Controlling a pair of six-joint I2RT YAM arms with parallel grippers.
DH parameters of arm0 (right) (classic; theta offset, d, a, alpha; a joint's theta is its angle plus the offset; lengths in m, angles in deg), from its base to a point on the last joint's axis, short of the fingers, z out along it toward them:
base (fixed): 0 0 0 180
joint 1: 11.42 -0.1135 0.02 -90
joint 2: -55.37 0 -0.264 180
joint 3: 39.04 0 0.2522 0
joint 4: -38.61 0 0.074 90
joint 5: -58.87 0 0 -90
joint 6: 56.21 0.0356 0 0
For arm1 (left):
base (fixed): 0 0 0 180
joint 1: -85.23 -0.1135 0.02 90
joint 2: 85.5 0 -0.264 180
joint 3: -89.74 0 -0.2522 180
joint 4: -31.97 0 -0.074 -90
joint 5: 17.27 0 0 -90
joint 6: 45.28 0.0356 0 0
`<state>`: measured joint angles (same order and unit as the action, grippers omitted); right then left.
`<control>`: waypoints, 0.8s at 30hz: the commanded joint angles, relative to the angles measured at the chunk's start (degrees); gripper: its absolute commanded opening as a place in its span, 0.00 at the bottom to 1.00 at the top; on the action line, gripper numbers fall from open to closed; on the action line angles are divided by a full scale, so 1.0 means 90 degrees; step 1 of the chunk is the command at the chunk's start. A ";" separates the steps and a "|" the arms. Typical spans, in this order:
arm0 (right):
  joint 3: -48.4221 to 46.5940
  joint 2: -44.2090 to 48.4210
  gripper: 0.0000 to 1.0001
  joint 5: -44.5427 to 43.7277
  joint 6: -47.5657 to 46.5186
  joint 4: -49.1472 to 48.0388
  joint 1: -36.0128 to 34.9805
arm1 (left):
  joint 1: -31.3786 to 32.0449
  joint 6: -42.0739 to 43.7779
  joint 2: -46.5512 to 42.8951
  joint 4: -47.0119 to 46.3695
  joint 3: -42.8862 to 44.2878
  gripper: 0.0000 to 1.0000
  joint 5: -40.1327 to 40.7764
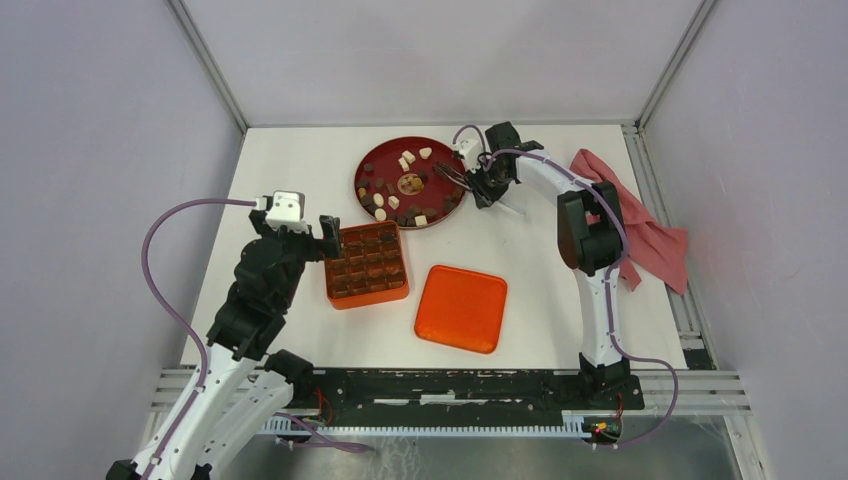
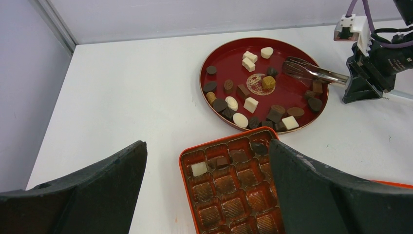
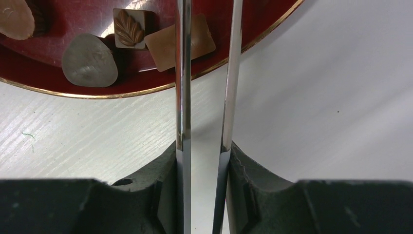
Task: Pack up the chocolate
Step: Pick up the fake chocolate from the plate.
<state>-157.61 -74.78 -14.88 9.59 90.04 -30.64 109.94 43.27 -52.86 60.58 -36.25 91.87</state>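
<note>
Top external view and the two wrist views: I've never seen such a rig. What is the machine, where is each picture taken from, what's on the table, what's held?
Two robot arms are bolted at the near edge of the table, each ending in a two-finger gripper. The top view looks down from above and behind them; the other two come from wrist cameras, so the dark shapes at the bottom are each arm's own fingers. On the table lie a red plate of small chocolates, dark and cream-white, an orange compartment tray with a few pieces in it, a flat orange lid and a red cloth. The right gripper is closed on metal tongs that reach over the plate. The left gripper is wide open, holding nothing, at the tray's left side.
</note>
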 commanded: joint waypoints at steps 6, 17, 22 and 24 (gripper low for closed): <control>0.0276 0.0801 0.00 0.0496 0.0045 -0.0504 0.0071 | -0.0038 -0.0161 0.0025 -0.0154 0.0121 0.99 -0.0056; 0.0752 0.1182 0.00 0.1340 -0.0176 -0.0639 0.0147 | -0.0040 -0.0161 0.0045 -0.0146 0.0111 0.99 -0.0027; 0.1093 0.1570 0.00 0.1813 -0.0394 -0.0713 0.0146 | -0.0039 -0.0152 0.0054 -0.0146 0.0113 0.99 -0.0007; 0.1282 0.1763 0.00 0.2072 -0.0501 -0.0776 0.0144 | -0.0035 -0.0151 0.0053 -0.0147 0.0110 0.99 -0.0007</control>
<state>-147.91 -65.49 -3.01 7.77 85.93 -29.55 109.94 43.27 -52.51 60.61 -36.25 91.87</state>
